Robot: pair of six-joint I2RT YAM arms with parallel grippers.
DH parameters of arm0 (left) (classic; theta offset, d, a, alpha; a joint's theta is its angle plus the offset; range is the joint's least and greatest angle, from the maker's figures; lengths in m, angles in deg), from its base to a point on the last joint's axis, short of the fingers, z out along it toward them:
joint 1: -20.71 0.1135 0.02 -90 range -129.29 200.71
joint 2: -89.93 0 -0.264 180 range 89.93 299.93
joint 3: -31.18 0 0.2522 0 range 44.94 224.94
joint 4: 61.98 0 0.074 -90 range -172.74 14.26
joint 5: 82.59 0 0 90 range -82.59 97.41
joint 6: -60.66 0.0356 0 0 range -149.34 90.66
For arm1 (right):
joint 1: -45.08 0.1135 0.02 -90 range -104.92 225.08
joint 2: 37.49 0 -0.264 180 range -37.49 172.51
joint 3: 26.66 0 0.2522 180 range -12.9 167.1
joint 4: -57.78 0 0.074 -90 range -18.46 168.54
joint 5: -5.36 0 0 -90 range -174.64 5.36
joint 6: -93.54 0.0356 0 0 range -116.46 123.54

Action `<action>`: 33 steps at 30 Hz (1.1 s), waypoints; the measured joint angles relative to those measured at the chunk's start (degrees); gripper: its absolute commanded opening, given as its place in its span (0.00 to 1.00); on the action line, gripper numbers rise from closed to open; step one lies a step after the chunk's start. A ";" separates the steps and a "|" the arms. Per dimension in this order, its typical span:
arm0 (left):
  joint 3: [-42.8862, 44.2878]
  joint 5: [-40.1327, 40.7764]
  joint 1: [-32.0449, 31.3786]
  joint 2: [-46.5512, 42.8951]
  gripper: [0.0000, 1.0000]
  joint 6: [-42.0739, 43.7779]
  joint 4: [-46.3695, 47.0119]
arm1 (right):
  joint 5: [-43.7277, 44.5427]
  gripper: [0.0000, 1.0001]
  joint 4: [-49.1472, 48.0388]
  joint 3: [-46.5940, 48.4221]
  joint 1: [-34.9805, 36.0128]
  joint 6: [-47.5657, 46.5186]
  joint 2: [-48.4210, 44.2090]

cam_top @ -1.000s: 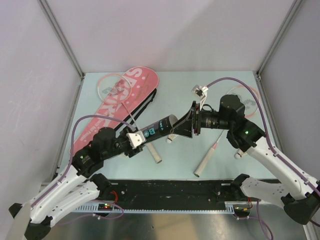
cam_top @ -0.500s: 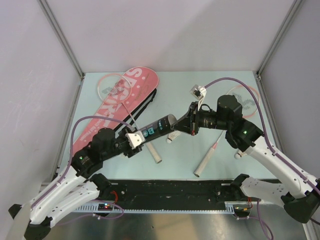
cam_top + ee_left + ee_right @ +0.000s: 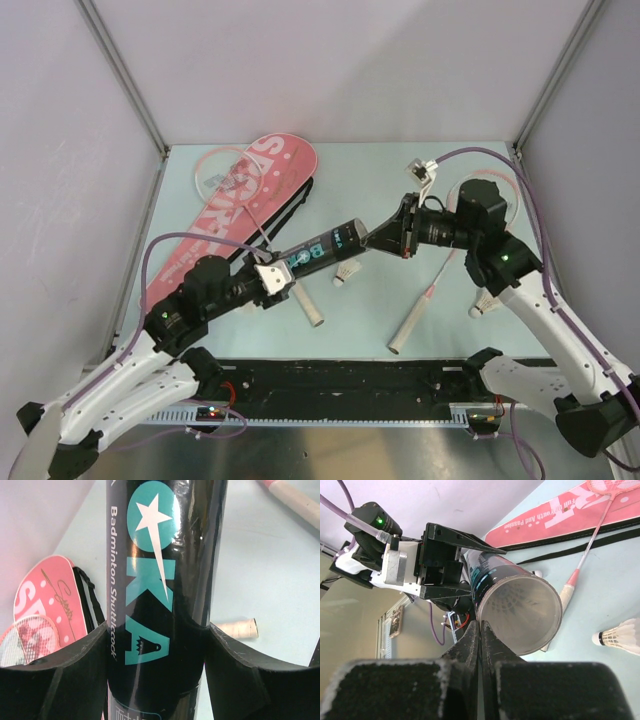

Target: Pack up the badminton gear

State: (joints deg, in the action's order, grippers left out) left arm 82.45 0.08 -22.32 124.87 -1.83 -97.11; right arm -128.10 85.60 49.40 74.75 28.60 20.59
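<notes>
Lying along the left of the table (image 3: 400,170), the pink racket case (image 3: 283,162) bears the head of 1 pink-framed racket (image 3: 228,172), whose white handle ends on the table just beside the left gripper (image 3: 272,280). That gripper's fingers (image 3: 75,670) are clamped around the lower end of the black printed tube (image 3: 325,248), which slants up and to the right above 1 white shuttlecock (image 3: 346,274). At the rim of the tube's open mouth the right gripper (image 3: 480,630) has its fingers pressed together with the rim between them, while the 2nd racket (image 3: 410,320) and 2nd shuttlecock (image 3: 486,303) lie on the table beneath the right arm.
</notes>
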 measured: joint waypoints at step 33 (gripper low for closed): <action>3.08 31.23 0.79 -6.03 0.00 -10.69 -3.21 | 25.99 0.05 8.02 -13.60 -5.38 -0.76 5.03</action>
State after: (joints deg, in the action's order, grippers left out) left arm 85.54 31.31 -21.53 118.84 -12.52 -100.32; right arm -102.12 93.62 35.81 69.38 27.83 25.62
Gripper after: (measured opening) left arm 0.675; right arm 0.039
